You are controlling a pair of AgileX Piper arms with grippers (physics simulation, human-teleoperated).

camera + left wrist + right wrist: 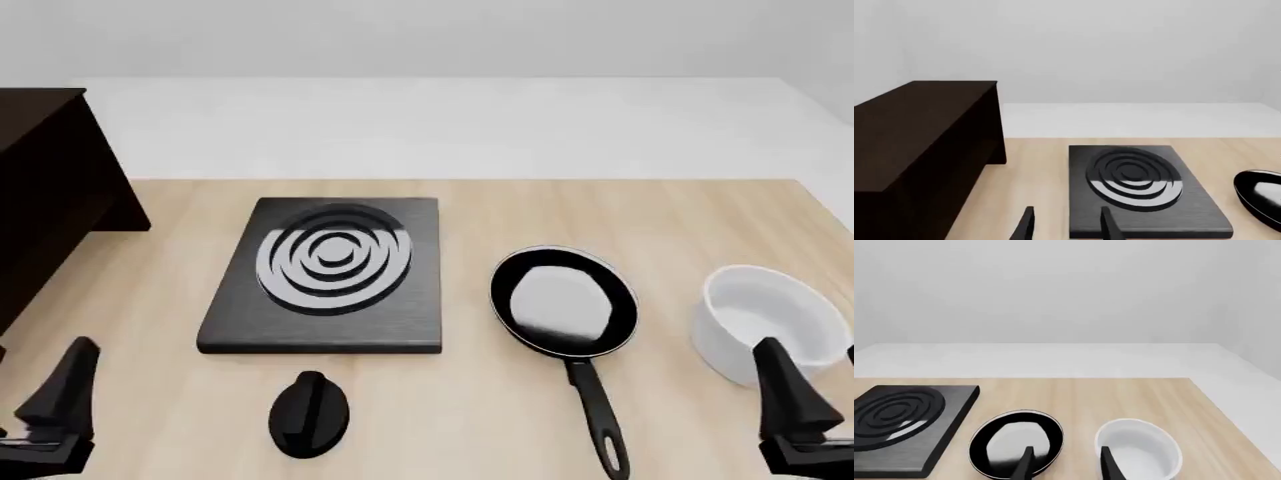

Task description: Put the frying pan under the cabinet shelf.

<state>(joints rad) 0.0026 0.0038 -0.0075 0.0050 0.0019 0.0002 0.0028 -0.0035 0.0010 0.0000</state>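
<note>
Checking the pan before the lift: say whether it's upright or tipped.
Upright: the round black frying pan with long handle lies flat on the light wooden table, open side up, empty.

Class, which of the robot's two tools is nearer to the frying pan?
The right tool. It sits at the far right, in front of the white bowl. The left tool is at the table's far left, beyond the stove plate.

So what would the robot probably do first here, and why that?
Probably bring the right tool down toward the frying pan handle, which points back toward the arms. Both tools look open and hold nothing, the pan sits nearer the right arm, and the cabinet shelf stands far left.
</note>
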